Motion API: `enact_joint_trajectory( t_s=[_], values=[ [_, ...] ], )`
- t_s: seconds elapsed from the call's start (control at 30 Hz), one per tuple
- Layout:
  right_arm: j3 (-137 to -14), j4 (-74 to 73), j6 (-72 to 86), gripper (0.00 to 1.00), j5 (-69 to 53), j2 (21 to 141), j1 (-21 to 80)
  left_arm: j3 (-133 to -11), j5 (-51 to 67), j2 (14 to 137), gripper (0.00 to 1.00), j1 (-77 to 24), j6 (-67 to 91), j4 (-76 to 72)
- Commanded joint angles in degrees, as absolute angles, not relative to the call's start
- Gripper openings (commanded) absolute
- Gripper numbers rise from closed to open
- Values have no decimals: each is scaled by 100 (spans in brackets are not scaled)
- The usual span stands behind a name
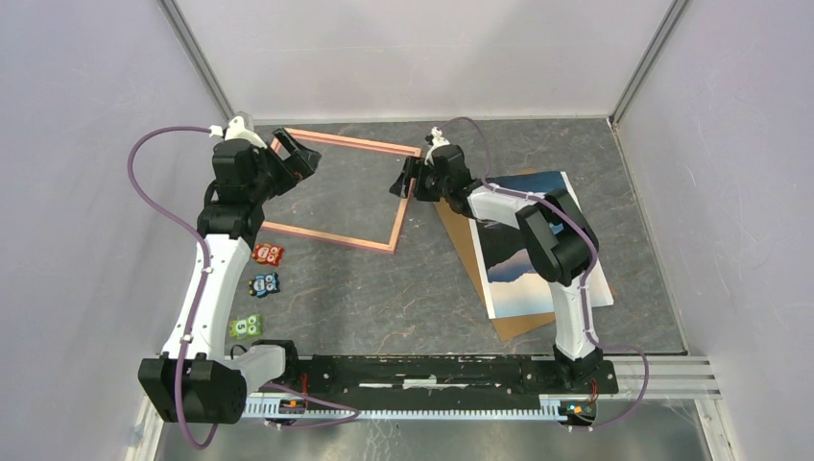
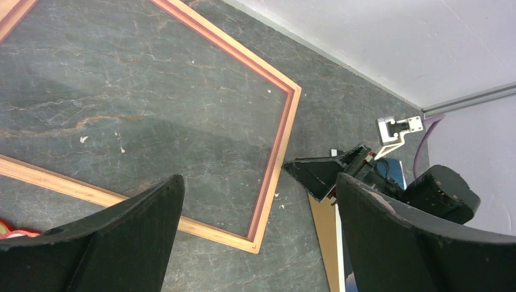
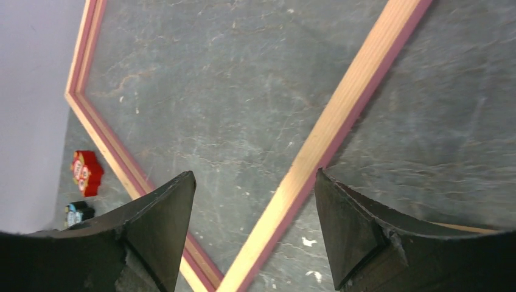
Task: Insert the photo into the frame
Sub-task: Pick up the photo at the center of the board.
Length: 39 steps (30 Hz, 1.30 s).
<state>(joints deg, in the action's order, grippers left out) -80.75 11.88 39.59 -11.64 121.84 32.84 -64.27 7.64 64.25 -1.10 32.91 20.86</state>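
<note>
Now, left end effector (image 1: 299, 158) and right end effector (image 1: 407, 179) both hovered open over the empty frame (image 1: 331, 236), while the photo (image 1: 509, 279) lay lengthwise near-to-far on the desk (image 1: 384, 298) just right of it, closest to the right arm.

Worktop (image 1: 384, 288): dark grey stone-look slab, pale marbled veins, matt, smooth, some white flecks. Frame (image 1: 336, 238): wood, pale bare grain on the broad face, pink-painted inner edge, matt. Photo (image 1: 509, 274): smooth print paper, gloss unclear from above. Backing board (image 1: 521, 327): plain brown, matt, card or fibreboard, can't tell which. Left pincer (image 2: 258, 182) and right pincer (image 3: 254, 176): black plastic, matt, faintly grainy; the right one's finger (image 3: 377, 243) has a nicked edge. Arm shells (image 1: 206, 298): smooth white and black plastic. Cable (image 1: 133, 165): smooth purple sheath. Walls (image 1: 86, 144): flat matt pale panels; corner posts (image 1: 197, 58) metal. Rail (image 1: 662, 370): bare ribbed metal.
</note>
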Motion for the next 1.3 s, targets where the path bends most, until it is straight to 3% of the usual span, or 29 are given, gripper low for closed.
enact_joint_trajectory(
  t_s=[0.0, 0.27, 0.5, 0.67, 0.97, 1.17, 1.27],
  values=[
    [-8164, 953, 3246, 76, -996, 11800, 3185, -6425, 904, 6469, 100, -131, 3496, 1878],
    [-8267, 789, 2757, 70, -1075, 11731, 2894, -6356, 1071, 6450, 100, -155, 3554, 1735],
    [-7781, 657, 1403, 84, -711, 10795, 2740, -6323, 1427, 6657, 100, -400, 3636, 1593],
    [-7518, 83, 864, 88, -340, 10142, 2609, -6405, 1976, 7206, 99, -873, 3628, 1569],
    [-4126, 207, 2264, 88, 256, 7569, 2116, -6415, 3069, 8565, 98, -2769, 3871, 1327],
    [-2836, -819, 2911, 86, 1858, 5924, 1933, -5635, 2371, 8614, 98, -4279, 4669, 335],
    [-2455, -1145, 3118, 84, 2177, 5213, 1672, -4970, 1998, 8605, 97, -4930, 5423, -851]
  ],
)
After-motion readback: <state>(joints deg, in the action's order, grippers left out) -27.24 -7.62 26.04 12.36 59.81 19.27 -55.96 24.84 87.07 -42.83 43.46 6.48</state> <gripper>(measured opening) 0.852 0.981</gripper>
